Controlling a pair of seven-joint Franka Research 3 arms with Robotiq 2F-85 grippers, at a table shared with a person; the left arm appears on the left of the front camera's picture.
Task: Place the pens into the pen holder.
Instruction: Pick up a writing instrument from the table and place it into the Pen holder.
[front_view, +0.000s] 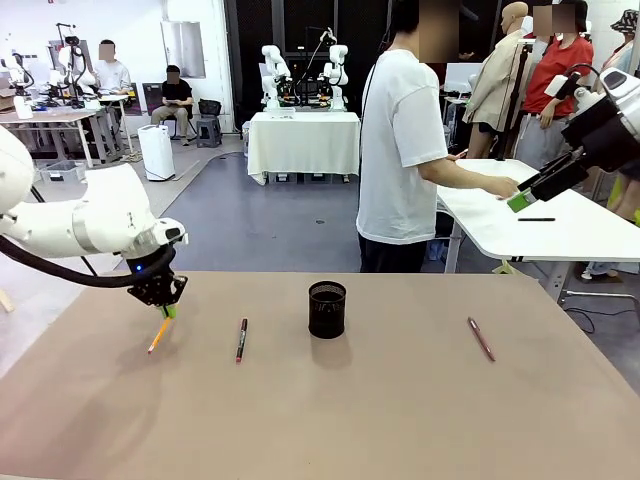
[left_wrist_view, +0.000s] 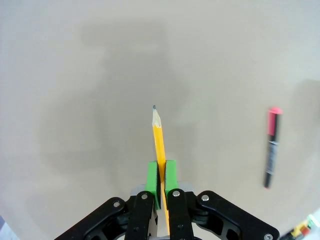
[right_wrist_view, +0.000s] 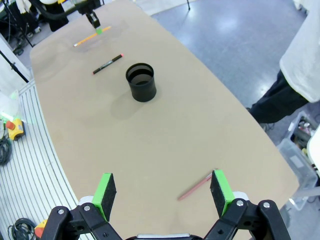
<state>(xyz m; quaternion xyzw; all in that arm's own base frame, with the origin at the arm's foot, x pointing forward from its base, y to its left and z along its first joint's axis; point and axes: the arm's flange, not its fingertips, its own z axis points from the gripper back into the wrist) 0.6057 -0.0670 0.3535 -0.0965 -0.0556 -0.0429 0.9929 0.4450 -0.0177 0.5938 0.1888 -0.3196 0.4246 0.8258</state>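
Lower left: left fingers (left_wrist_view: 153, 175) pinching orange pencil (front_view: 158, 335) nearer its tip, lifting it. Red pen (front_view: 241, 339) lying flat to its right. Pen holder (front_view: 327, 308) standing upright at centre, second pen (front_view: 481, 338) lying further right. Upper right: right fingers (right_wrist_view: 104, 194) hanging wide, empty. Surface (front_view: 400, 420) showing plain matte tan, with a grey-floored workshop beyond.

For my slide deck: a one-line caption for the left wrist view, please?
Left gripper shut on the orange-yellow pencil, a red-capped pen lying on the table nearby.
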